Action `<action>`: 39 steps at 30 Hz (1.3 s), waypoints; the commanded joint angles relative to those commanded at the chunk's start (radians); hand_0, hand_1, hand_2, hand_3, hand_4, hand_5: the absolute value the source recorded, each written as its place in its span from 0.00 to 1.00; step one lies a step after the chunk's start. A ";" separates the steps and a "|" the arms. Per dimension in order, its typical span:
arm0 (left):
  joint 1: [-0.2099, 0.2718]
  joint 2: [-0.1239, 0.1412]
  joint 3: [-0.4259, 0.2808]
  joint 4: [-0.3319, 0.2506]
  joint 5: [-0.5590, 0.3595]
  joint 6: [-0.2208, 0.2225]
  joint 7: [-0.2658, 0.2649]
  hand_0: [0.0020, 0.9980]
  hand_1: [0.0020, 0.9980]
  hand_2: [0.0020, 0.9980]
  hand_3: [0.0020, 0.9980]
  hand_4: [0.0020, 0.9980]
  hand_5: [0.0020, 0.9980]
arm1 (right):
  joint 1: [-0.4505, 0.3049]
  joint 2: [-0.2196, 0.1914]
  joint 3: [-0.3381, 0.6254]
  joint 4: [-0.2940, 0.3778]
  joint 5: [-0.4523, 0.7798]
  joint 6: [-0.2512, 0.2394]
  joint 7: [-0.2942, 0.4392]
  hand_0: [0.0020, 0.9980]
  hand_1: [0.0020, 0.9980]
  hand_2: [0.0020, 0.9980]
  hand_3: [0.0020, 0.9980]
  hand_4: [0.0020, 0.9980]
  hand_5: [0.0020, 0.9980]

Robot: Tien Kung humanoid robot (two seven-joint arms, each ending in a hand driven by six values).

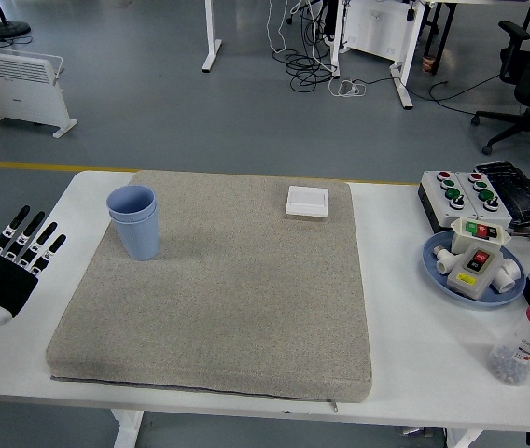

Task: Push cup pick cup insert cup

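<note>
Two blue cups (134,221), one nested inside the other, stand upright on the far left part of the grey mat (228,299). My left hand (13,257) hovers at the picture's left edge over the white table, well to the left of the cups and lower in the picture. Its fingers are spread and hold nothing. The right arm does not show.
A small white square box (306,201) lies at the mat's far edge. At the right stand a button box (456,193), a blue plate (436,269) with switch parts, and a clear bottle (526,343) with a red cap.
</note>
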 joint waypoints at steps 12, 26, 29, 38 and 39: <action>0.001 -0.023 -0.027 0.002 0.012 -0.001 -0.007 0.81 0.80 0.84 0.77 0.59 1.00 | 0.007 0.000 0.006 0.000 0.002 0.002 0.003 0.73 0.65 0.67 0.59 0.13 0.49; 0.017 -0.054 -0.072 0.010 0.033 0.002 -0.003 0.81 0.80 0.84 0.78 0.59 1.00 | 0.010 -0.002 0.004 0.000 0.001 0.003 0.003 0.73 0.65 0.67 0.59 0.13 0.49; 0.020 -0.059 -0.072 0.015 0.035 0.001 -0.001 0.81 0.80 0.84 0.78 0.59 1.00 | 0.011 -0.002 0.003 0.000 0.002 0.002 0.002 0.73 0.65 0.67 0.59 0.13 0.49; 0.018 -0.066 -0.075 0.020 0.037 -0.005 0.005 0.81 0.81 0.84 0.78 0.59 1.00 | 0.010 -0.003 0.001 0.000 0.001 0.002 0.001 0.73 0.65 0.67 0.59 0.13 0.49; 0.018 -0.065 -0.075 0.020 0.036 -0.006 0.007 0.81 0.81 0.84 0.78 0.59 1.00 | 0.010 -0.003 0.001 0.000 0.001 0.002 0.001 0.73 0.65 0.67 0.59 0.13 0.49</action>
